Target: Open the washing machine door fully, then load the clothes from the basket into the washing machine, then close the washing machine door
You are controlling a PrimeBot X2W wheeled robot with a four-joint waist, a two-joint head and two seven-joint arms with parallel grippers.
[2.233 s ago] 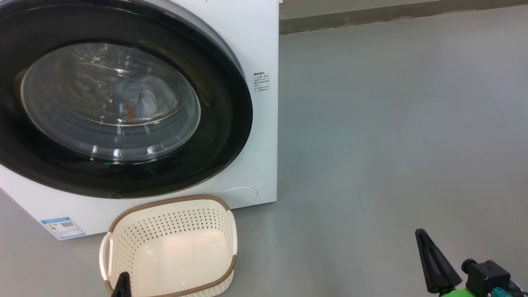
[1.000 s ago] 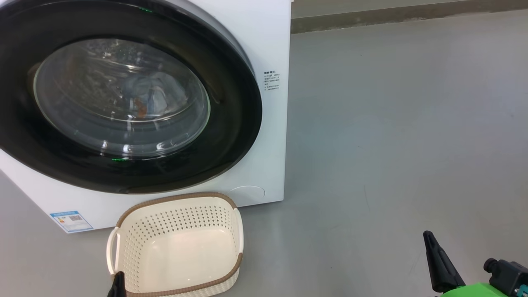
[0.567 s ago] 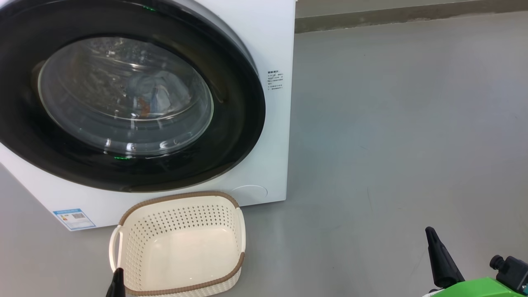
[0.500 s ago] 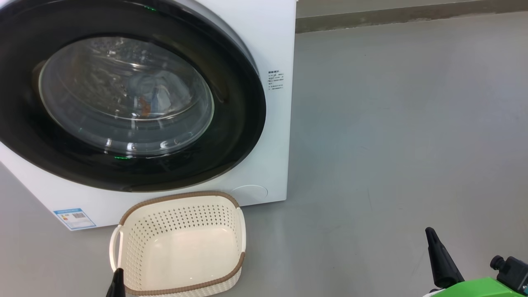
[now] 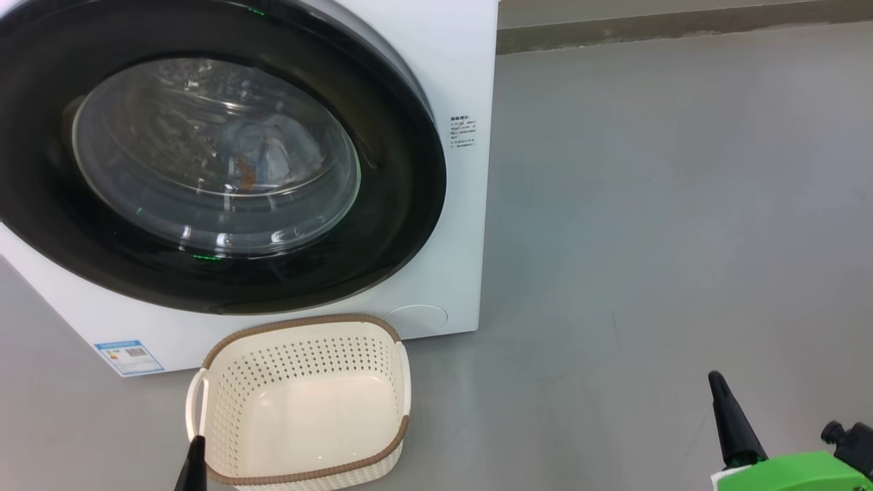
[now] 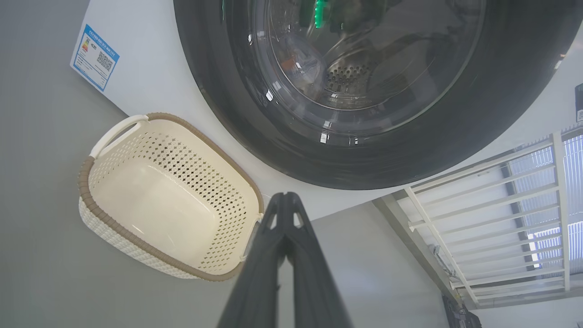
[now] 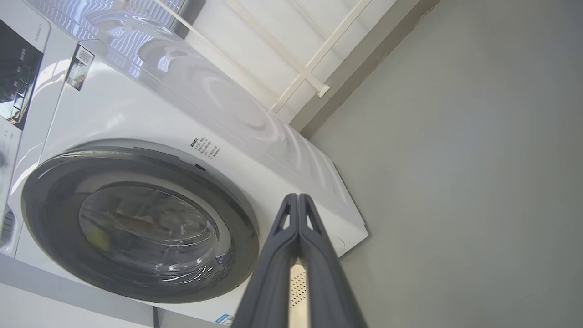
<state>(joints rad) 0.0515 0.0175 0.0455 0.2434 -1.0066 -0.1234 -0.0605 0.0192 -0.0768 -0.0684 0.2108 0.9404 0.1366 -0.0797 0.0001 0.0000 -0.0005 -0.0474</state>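
Note:
The white washing machine [image 5: 470, 61] stands at the left with its round black-ringed door [image 5: 402, 204] closed flat against the front. Through the glass I see light blue clothes [image 5: 269, 146] with an orange-brown print lying in the drum. The cream basket [image 5: 303, 474] with a brown rim sits on the floor just before the machine and holds nothing. My left gripper [image 5: 196, 443] is shut, its tip at the basket's near left corner; its fingertips [image 6: 285, 197] press together. My right gripper [image 5: 715, 377] is shut too, low at the right over bare floor, with its fingertips [image 7: 297, 197] touching.
Grey floor [image 5: 648, 204] spreads to the right of the machine up to a wall base [image 5: 682, 24]. A blue label [image 5: 129, 356] marks the machine's lower left corner. White railing [image 6: 492, 182] shows beyond the machine.
The whole head picture has drifted right and slightly up, so the camera has moved. The door stays closed and both grippers stay shut; the right gripper's tip sits at about the same height.

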